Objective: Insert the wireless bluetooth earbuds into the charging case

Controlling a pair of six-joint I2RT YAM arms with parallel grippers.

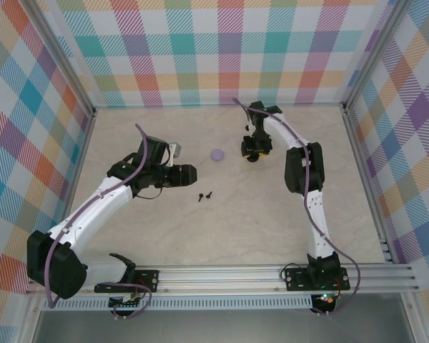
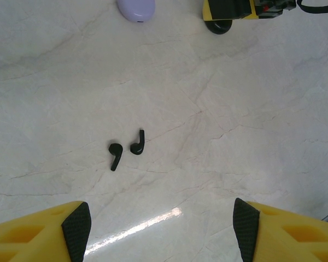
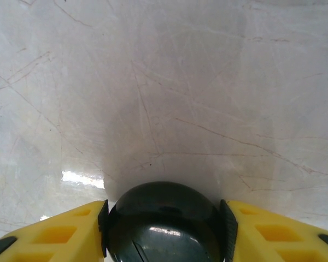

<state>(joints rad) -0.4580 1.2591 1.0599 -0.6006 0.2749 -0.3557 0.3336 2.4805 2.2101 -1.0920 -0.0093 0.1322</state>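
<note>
Black earbuds (image 2: 138, 143) lie side by side on the surface (image 2: 251, 109), untouched. Left fingers (image 2: 76, 229) hang spread near them; right fingers (image 3: 228, 224) clamp the black charging case (image 3: 164, 224). Next, seemingly, a shift of the case nearer the earbuds.

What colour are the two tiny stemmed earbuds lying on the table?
Both tiny stemmed earbuds are black; the left wrist view shows them best.
</note>
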